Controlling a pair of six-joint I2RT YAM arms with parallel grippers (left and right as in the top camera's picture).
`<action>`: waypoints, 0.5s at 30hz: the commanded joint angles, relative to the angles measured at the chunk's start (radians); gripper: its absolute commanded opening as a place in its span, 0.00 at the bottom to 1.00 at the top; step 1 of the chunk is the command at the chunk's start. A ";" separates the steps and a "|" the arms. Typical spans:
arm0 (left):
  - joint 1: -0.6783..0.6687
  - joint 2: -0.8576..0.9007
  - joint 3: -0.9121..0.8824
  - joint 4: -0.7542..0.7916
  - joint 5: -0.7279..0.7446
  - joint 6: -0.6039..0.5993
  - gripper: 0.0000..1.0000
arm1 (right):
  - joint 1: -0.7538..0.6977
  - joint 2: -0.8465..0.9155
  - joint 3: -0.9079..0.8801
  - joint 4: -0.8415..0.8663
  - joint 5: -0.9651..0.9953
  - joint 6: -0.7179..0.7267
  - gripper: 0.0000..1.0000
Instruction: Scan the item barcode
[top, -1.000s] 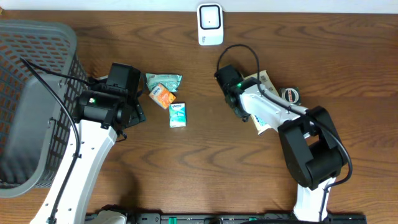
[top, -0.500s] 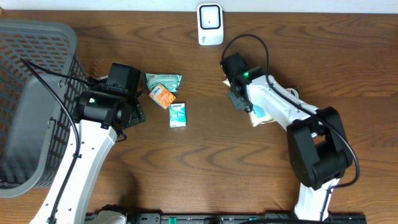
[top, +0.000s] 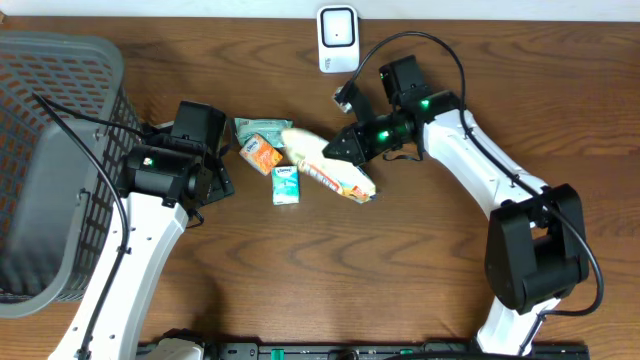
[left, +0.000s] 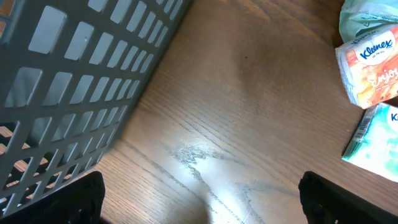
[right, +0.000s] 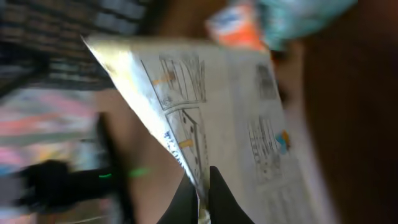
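My right fingers (right: 200, 198) clamped on edge of printed packet (top: 325, 168), mid-frame, long axis upper left to lower right. Scanner (top: 338, 38) lies up-frame at top centre, nearer my right arm. My left fingers (top: 215, 183) apart, near basket (top: 50, 170).

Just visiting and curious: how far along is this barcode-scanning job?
Done: the right end effector is shut on the edge of the white packet. In hand: the packet is held out beside the tissue packs. Left: presenting its barcode to the white scanner.
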 joint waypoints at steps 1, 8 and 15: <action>0.005 -0.006 0.003 -0.003 -0.013 -0.005 0.97 | -0.017 0.043 -0.037 0.034 -0.277 0.014 0.01; 0.005 -0.006 0.003 -0.003 -0.013 -0.005 0.98 | -0.057 0.117 -0.077 0.056 -0.032 0.163 0.01; 0.005 -0.006 0.003 -0.003 -0.013 -0.005 0.98 | -0.059 0.069 -0.076 0.029 0.150 0.100 0.04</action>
